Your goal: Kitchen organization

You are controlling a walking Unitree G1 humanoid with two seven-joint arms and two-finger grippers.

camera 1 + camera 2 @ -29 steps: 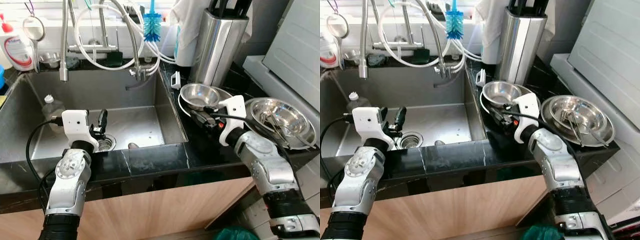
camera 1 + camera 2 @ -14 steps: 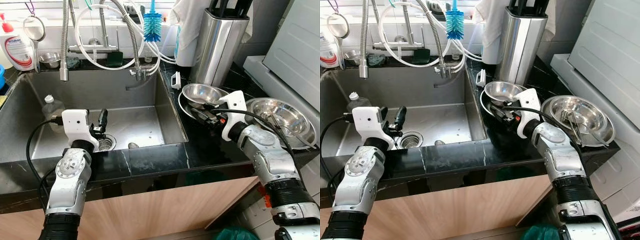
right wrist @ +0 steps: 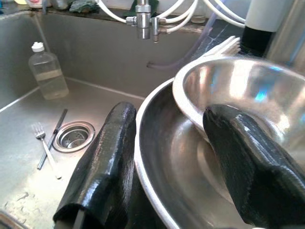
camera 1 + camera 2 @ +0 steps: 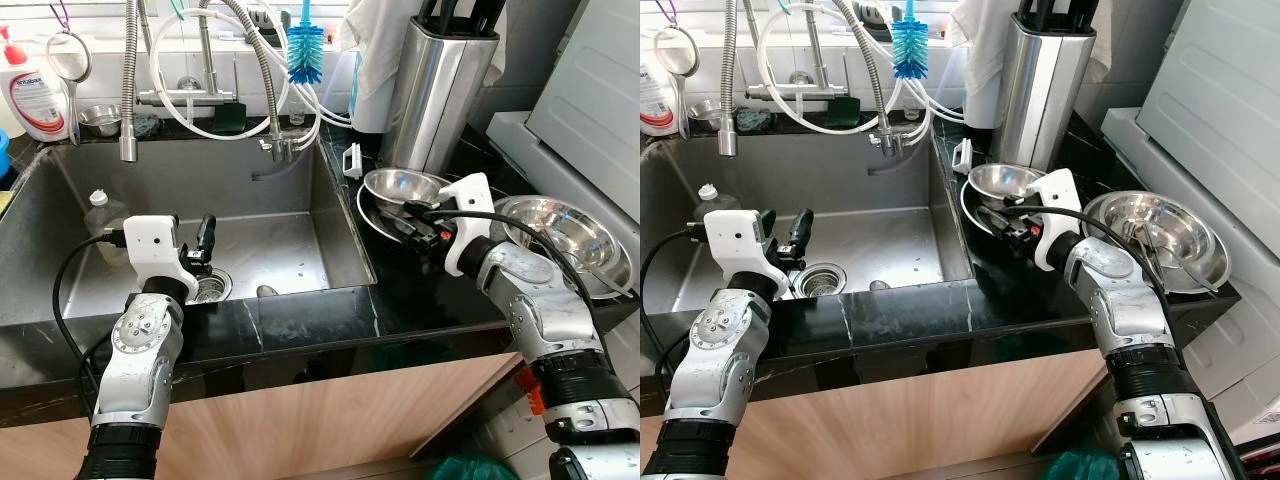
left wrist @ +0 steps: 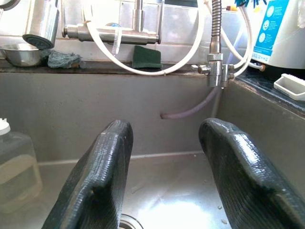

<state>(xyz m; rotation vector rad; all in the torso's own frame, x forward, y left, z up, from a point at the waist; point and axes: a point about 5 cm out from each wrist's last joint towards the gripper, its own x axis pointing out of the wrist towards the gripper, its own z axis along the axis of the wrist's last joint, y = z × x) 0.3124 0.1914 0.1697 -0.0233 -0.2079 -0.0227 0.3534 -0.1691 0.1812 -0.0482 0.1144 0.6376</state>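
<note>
Bowls: two nest on the counter [image 4: 420,290] beside the sink [image 4: 250,190], a small bowl [image 4: 400,187] inside a wide bowl [image 3: 190,191]. The right gripper [image 3: 181,157], fingers spread, straddles the wide bowl's rim. The left gripper [image 5: 167,176] hangs released above the sink. The right wrist view reveals one fork [image 3: 45,148] and one bottle [image 3: 45,71].

Legible brand label on the soap bottle

The head views look down from above at the sink [image 4: 200,215] and counter [image 4: 420,285]. Each wrist view looks close along its fingers; both share the sink.
</note>
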